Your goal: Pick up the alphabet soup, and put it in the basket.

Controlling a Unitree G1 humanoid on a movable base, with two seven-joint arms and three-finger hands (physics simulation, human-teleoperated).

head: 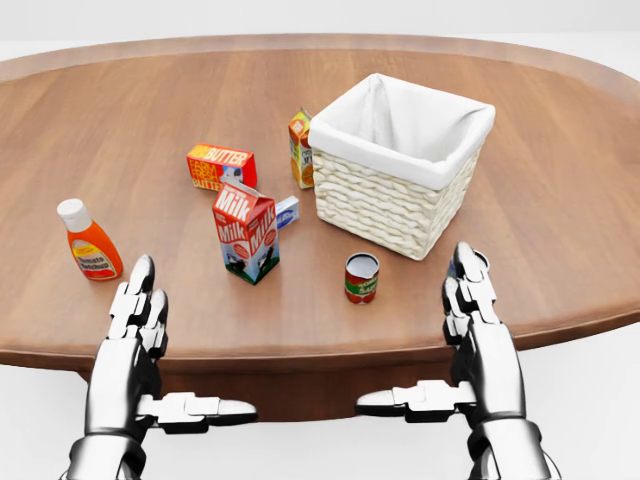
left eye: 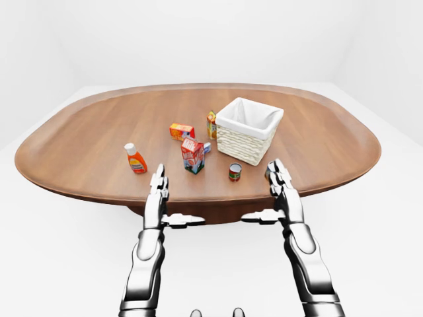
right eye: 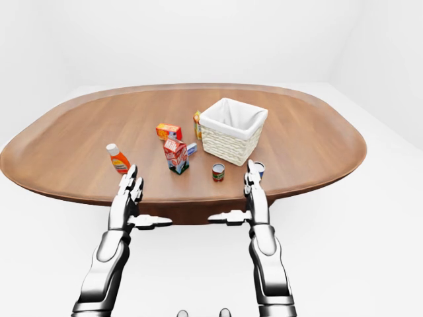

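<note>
1. My right hand [head: 478, 330] is held out palm inward at the table's near edge, fingers straight and spread away from the thumb, which juts sideways toward my other hand; it grips nothing.
2. My left hand [head: 135, 335] mirrors it at the lower left of the head view, fingers extended, thumb pointing inward, likewise empty.
3. Both forearms rise from the bottom of the eye views, roughly parallel, wrists level with the table [left eye: 79, 139] rim.
4. The tomato sauce [head: 361, 277], a small red-labelled can, stands upright on the wood between my hands, nearer my right one and just below the basket [head: 395, 190] in the head view.
5. The basket is woven, white-lined, and apart from the can.
6. Left of the can stands a milk carton [head: 246, 232], with a butter box [head: 220, 165] above it and an orange bottle [head: 88, 240] farther left near my left fingertips.
7. An orange carton [head: 300, 148] sits against the basket's left side.
8. The right-eye view shows a second small can [right eye: 258, 168] just beyond my right fingertips; in the head view my fingers cover most of it.
9. The eye views take in the whole oval table and white room; the head view crops its sides.
</note>
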